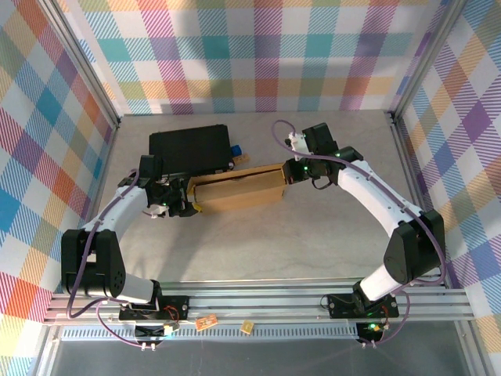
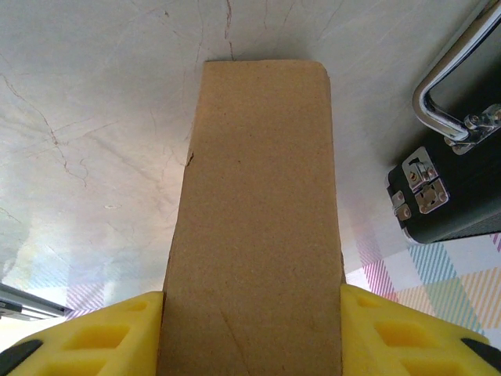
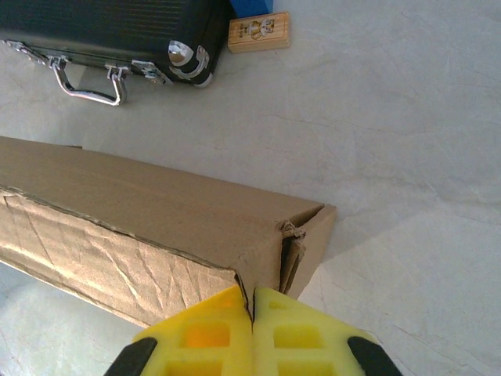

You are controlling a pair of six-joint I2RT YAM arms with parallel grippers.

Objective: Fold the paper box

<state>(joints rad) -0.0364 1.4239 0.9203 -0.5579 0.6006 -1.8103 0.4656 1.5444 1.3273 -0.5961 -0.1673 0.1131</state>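
behind paper box [image 1: 239,190]: black case [image 1: 190,149] near | left claw [image 2: 250,301] clamps box end | right claw [image 3: 252,301] closed on thin cardboard edge

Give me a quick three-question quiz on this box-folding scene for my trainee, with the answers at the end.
1. True or false: the left gripper is clamped on the box.
2. The right gripper is: A wide open, B shut, C half open.
3. Fill in: beyond the box on the table lies a black ____ with metal latches.
Key: 1 true; 2 B; 3 case.
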